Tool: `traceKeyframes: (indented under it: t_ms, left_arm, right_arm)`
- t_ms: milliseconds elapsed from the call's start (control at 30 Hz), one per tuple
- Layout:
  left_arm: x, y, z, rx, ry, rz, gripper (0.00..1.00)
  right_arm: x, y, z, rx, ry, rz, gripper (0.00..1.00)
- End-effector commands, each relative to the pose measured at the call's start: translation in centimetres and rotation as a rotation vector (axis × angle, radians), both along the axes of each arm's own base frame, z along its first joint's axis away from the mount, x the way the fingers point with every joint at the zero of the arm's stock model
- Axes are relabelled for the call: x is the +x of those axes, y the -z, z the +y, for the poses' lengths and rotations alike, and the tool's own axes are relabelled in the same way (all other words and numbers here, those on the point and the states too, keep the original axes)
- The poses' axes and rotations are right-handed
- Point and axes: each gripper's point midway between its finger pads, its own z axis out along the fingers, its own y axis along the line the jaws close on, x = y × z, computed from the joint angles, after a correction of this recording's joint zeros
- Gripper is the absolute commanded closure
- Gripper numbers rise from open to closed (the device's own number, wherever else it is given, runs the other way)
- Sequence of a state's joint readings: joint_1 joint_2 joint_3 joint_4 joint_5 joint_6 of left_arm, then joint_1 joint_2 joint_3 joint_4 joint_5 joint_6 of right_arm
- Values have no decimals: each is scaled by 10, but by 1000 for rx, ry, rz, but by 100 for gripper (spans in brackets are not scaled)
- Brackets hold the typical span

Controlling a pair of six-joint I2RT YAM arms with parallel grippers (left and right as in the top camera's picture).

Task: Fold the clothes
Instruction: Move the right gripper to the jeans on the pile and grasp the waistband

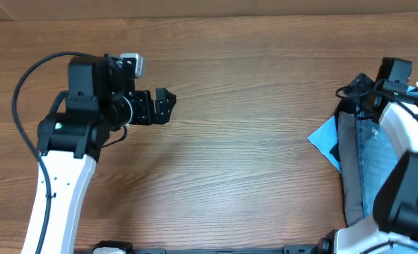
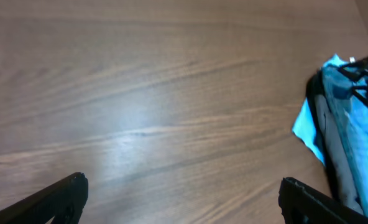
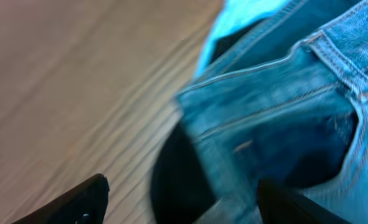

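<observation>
Right wrist view: the right gripper (image 3: 183,190) is seen with fingers apart, the jeans (image 3: 277,106) lying just ahead of it. Denim is judged heavy, limp and grippy, best pinched at the thick stitched seam (image 3: 258,68). Legs and hems are cut off; a dark layer (image 3: 174,180) beneath cannot be identified. Far off, the left gripper (image 2: 184,186) is spread wide.

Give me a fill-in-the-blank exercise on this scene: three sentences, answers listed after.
1. Seen from overhead, the jeans lie at the ___ side of the table.
2. The left gripper hangs over bare wood with its jaws ___.
3. The right gripper is above light-blue ___ fabric.

Missing words: right; open; denim.
</observation>
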State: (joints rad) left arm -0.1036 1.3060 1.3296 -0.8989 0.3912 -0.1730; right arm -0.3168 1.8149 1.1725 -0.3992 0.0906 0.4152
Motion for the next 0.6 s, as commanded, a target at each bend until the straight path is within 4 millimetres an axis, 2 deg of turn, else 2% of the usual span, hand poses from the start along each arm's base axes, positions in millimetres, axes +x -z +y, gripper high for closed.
traceKeyframes:
  t_ms: [0, 100, 300, 467, 500, 567]
  left_arm:
    - [2, -3, -7, -34, 33, 11, 0]
    - [2, 4, -6, -29, 31, 41, 0]
    - [2, 7, -5, -24, 28, 51, 0]
    - [3, 7, -5, -21, 25, 51, 0]
    - [3, 7, -5, -21, 25, 51, 0]
    - [3, 7, -5, -22, 26, 52, 0]
  right_arm:
    - [8, 12, -21, -39, 49, -8, 23]
    - [13, 20, -31, -56, 69, -21, 27]
    - [17, 38, -33, -51, 71, -12, 40]
    - [13, 59, -31, -36, 67, 28, 41]
    - [13, 61, -31, -38, 69, 33, 44]
    - [13, 59, -32, -40, 71, 29, 62]
